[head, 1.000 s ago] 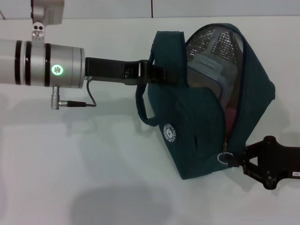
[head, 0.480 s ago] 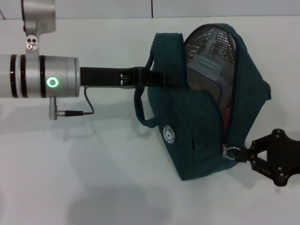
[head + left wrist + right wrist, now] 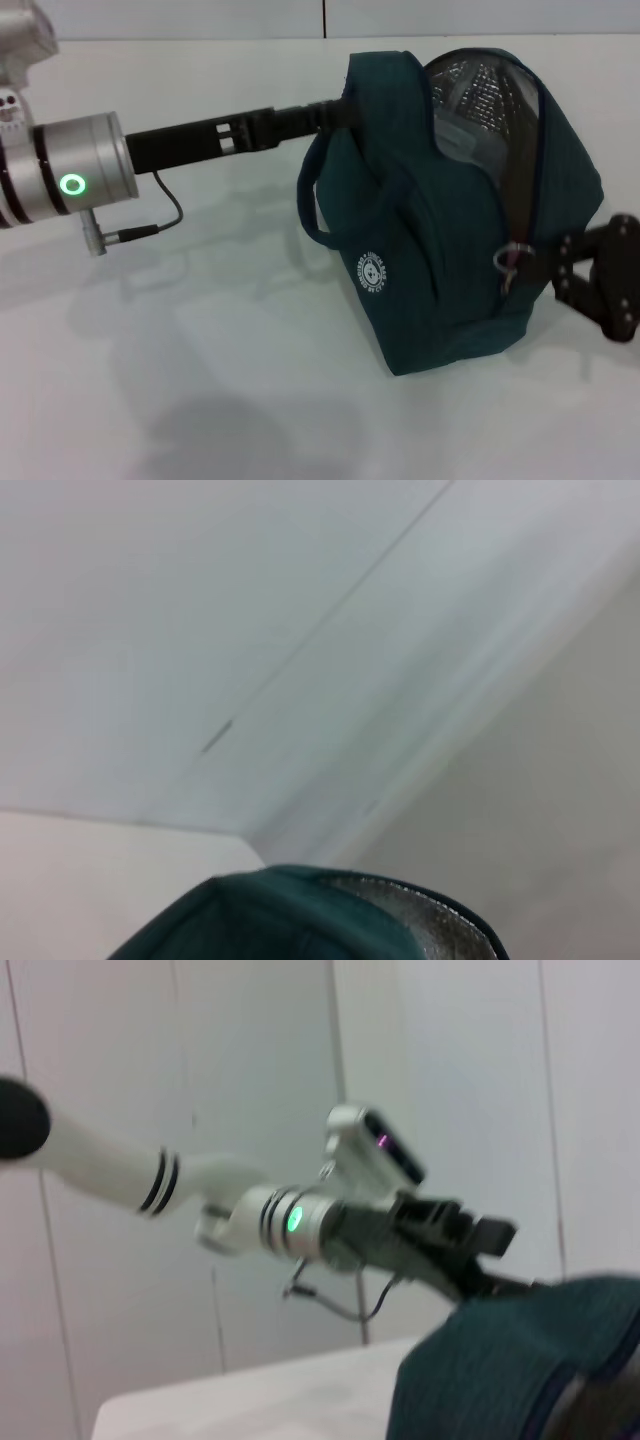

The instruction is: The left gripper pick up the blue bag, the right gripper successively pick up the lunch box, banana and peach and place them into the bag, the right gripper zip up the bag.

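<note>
The blue bag (image 3: pixel 440 250) stands on the white table, its top part open with silver foil lining (image 3: pixel 480 85) showing. The lunch box (image 3: pixel 455 135) shows inside it; the banana and peach are hidden. My left gripper (image 3: pixel 335 110) is opening at the bag's far handle, letting it go. My right gripper (image 3: pixel 548 262) is at the bag's right side, shut on the ring zipper pull (image 3: pixel 505 258), partway up the zip. The left wrist view shows the bag's top (image 3: pixel 280 920). The right wrist view shows the left gripper (image 3: pixel 470 1245) and the bag (image 3: pixel 500 1370).
The white table (image 3: pixel 200 350) spreads to the left and front of the bag. The bag's near loop handle (image 3: pixel 312 205) hangs loose at its left side. A wall stands behind the table.
The zipper pull has moved up the bag's side with my right gripper, closing the lower part of the opening. The bag has shifted right, and my left arm has drawn back left and angled.
</note>
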Motion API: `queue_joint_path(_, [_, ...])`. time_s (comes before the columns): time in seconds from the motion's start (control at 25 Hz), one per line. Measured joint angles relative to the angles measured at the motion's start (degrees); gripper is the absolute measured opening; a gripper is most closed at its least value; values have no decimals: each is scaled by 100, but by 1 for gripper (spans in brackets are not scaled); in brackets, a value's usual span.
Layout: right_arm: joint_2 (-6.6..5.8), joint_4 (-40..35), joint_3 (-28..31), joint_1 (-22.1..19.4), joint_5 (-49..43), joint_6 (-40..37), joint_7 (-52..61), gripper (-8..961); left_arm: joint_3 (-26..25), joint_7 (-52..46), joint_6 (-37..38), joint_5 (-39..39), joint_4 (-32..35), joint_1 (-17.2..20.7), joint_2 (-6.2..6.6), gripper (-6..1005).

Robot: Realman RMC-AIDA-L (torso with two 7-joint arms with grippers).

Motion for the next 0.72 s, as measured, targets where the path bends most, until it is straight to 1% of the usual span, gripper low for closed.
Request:
queue_joint_path(0.12, [12,3,-18,104,337,8,1,10,-5,219,3,-226,2,147,1,556])
queue_joint_path(0.24, [19,21,-32,240,630,35,1,10,-5,270,4,-270,2,183,0,676])
queue_joint_path(0.36, [23,42,-15,390,889,102,26,11,-5,313,8,-333,13,297,-2,795])
queue_joint_path(0.48, [20,60,-33,582,1083,336,160,11,-5,387,47,-369,40,427,0,883])
queue_joint_path(0.6, [25,85,-61,794,1093,525,204,11,-4,554,221,-487,46,575,12,884])
queue_joint_path(0.72, [40,211,-162,1068,1078,660,207,11,-5,710,436,-637,56,791,77,884])
